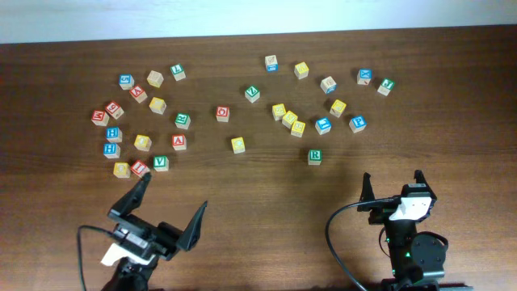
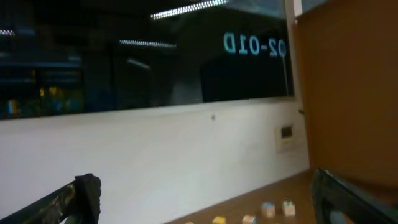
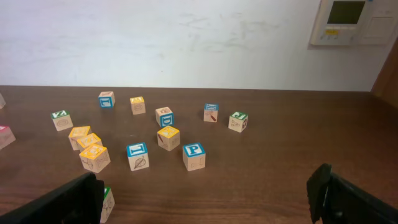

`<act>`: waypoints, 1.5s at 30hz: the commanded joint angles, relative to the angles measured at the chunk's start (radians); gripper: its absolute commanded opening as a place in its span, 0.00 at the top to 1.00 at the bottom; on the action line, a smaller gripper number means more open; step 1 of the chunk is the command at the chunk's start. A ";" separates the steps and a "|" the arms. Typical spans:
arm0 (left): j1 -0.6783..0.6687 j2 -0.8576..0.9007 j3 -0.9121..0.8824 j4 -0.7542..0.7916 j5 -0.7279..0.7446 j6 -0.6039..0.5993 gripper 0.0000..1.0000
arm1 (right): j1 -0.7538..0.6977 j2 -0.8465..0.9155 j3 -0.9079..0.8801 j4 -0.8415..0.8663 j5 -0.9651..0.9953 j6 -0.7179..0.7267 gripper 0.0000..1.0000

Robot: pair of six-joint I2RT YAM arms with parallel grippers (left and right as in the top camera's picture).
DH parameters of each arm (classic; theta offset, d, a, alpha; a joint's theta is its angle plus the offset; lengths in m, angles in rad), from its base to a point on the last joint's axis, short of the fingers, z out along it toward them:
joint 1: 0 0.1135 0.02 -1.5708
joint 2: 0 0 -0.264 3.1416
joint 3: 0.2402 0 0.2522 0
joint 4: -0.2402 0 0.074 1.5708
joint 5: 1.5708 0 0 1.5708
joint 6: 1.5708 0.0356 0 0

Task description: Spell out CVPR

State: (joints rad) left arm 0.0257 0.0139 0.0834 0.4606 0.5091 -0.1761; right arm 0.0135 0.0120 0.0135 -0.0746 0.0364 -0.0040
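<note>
Wooden letter blocks are scattered over the far half of the brown table [image 1: 266, 202]. A green V block [image 1: 161, 162] lies just ahead of my left gripper [image 1: 173, 194], which is open and empty. A green R block [image 1: 315, 156] and a blue P block [image 1: 357, 123] lie ahead of my right gripper [image 1: 393, 179], also open and empty. In the right wrist view the P block [image 3: 194, 155] stands between the open fingers [image 3: 208, 196], and the R block [image 3: 107, 202] is half hidden by the left finger. I cannot pick out a C block.
The left wrist view points up at a white wall [image 2: 186, 155] and a dark window, with a few blocks [image 2: 268, 209] low in frame between its fingers [image 2: 205, 202]. Yellow blocks [image 1: 289, 119] cluster left of the P. A yellow block [image 1: 237, 144] lies mid-table.
</note>
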 commanded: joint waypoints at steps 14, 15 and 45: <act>0.002 1.089 1.310 -1.573 -0.122 0.162 0.01 | -0.007 -0.008 -0.008 -0.005 -0.002 -0.003 0.02; 0.003 1.157 1.341 -1.647 -0.171 0.162 0.01 | -0.007 -0.008 -0.008 -0.005 -0.002 -0.003 0.02; 0.003 1.677 1.337 -1.511 -0.480 0.008 0.28 | -0.007 -0.008 -0.008 -0.005 -0.002 -0.003 0.02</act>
State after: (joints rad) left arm 0.0277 1.6417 1.4132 -1.0721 0.0181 -0.1131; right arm 0.0135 0.0109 0.0132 -0.0742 0.0360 -0.0036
